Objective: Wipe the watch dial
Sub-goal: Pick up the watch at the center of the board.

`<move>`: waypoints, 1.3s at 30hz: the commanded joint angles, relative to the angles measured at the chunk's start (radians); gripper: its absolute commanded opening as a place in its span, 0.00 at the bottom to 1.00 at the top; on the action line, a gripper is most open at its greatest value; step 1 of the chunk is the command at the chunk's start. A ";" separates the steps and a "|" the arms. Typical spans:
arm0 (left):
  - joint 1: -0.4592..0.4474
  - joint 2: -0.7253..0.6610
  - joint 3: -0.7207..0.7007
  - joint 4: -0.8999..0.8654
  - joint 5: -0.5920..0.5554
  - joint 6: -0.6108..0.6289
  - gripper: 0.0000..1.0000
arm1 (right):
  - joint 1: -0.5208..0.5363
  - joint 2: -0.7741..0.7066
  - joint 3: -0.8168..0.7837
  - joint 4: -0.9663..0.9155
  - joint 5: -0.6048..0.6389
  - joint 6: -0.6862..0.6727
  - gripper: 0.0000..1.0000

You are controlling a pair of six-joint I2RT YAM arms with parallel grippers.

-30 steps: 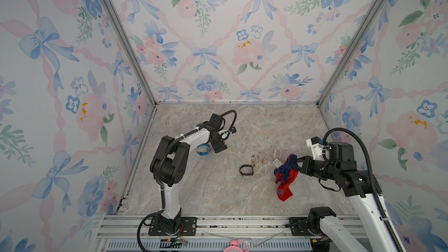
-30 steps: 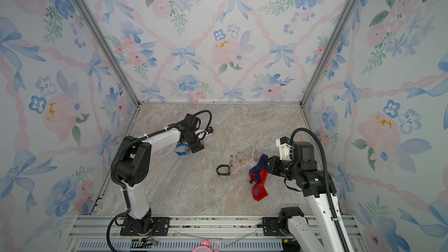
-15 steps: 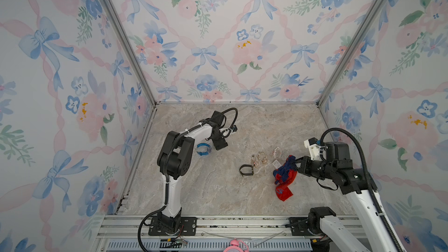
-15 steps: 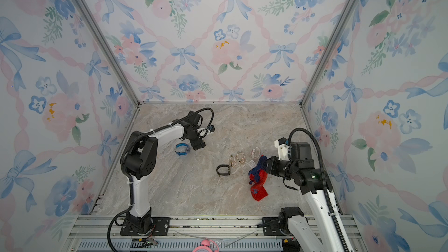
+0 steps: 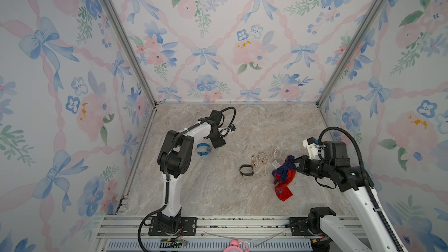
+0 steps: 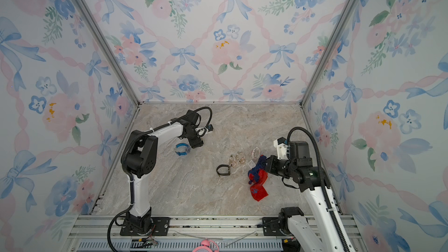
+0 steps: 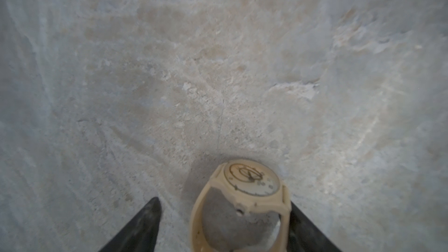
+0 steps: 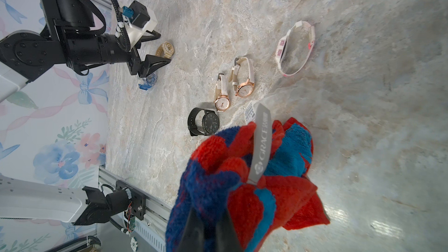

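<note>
Straddling the beige watch (image 7: 251, 183) on the marble table (image 5: 194, 190), our left gripper (image 7: 223, 201) holds its jaws apart, unclamped. Our right gripper (image 8: 210, 214) pinches the red-and-blue cloth (image 8: 213, 156). We see a blue watch (image 5: 203, 149) just beside and a black watch (image 5: 246, 170) between the arms.

On the table (image 5: 218, 190), left side, upright watch (image 7: 252, 180) between the fingers of the left gripper (image 7: 223, 202), second watch (image 5: 203, 149) just beside; mid-table, slanting row of four watches (image 5: 262, 157); right of it, cloth (image 5: 282, 178) pinched in the right gripper (image 5: 296, 163).
</note>
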 commanded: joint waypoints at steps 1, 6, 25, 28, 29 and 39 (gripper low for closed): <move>0.007 0.037 0.006 -0.095 0.035 0.028 0.63 | -0.009 0.004 -0.015 0.024 -0.019 -0.006 0.00; 0.007 0.044 -0.008 -0.103 0.032 0.020 0.45 | -0.010 0.002 -0.014 0.025 -0.018 -0.010 0.00; 0.007 0.038 0.005 -0.100 0.081 -0.021 0.15 | -0.011 -0.005 -0.032 0.038 -0.012 0.001 0.00; 0.006 0.022 -0.002 -0.098 0.120 -0.035 0.11 | -0.009 -0.010 -0.037 0.045 -0.012 0.008 0.00; 0.005 0.015 -0.004 -0.098 0.136 -0.038 0.09 | -0.009 -0.011 -0.040 0.047 -0.012 0.010 0.00; -0.017 -0.192 -0.078 -0.008 0.301 -0.075 0.00 | 0.021 -0.014 -0.041 0.085 -0.011 0.042 0.00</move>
